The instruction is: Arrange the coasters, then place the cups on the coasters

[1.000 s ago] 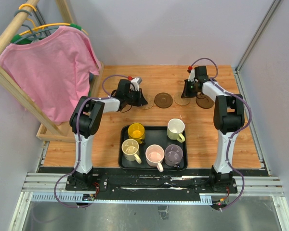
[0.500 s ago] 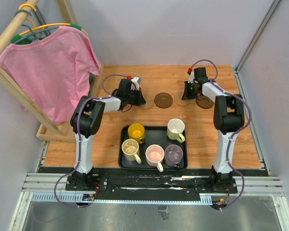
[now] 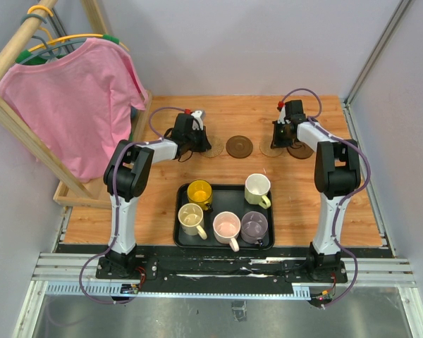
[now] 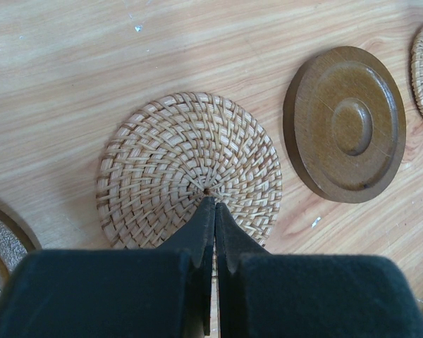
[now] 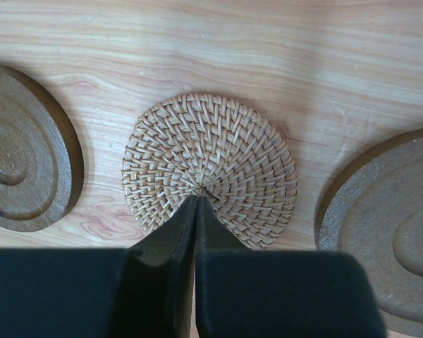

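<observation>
Left gripper (image 4: 210, 204), right gripper (image 5: 196, 201) clenched empty, each set on a woven coaster (image 4: 176, 155) by desk (image 3: 303, 211) far edge. If pushed too far, wooden coaster (image 4: 345, 123) could be bumped.

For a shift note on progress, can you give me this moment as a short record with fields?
Left gripper: shut, tips at the centre of the left woven coaster
Right gripper: shut, tips at the centre of the right woven coaster
Between them: dark wooden coaster, bare
Cups: yellow mug, cream mug, pale mug, pink mug, purple-grey mug, all at the black tray
Cups on coasters: none yet
</observation>
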